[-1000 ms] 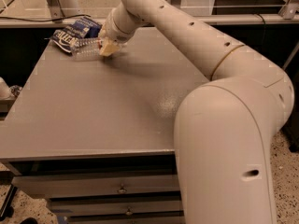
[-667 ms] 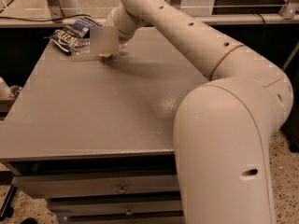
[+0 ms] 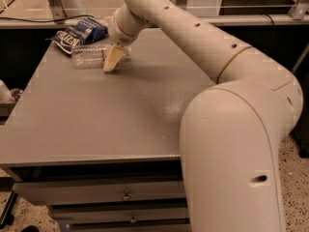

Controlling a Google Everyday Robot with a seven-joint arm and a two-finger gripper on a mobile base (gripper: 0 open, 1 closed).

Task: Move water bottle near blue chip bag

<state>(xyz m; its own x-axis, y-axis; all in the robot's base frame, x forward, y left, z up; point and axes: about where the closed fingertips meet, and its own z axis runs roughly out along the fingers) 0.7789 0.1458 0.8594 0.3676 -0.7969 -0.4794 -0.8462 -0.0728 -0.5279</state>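
Note:
The water bottle, clear ribbed plastic, lies on its side at the far left of the grey table. It lies just in front of the crinkled blue chip bag and is close to or touching it. My gripper is at the bottle's right end, with my arm reaching in from the right. The bottle's right end shows just past the gripper's finger. Its cap does not show, but a red strip of its label does.
My big cream arm fills the right side of the view and covers the table's right edge. Drawers sit below the table's front edge. A rail and dark gap run behind the table. A pale object stands off the table's left side.
My gripper has opened fully and stayed about where it was. The bottle now lies flat along the table in front of the bag.

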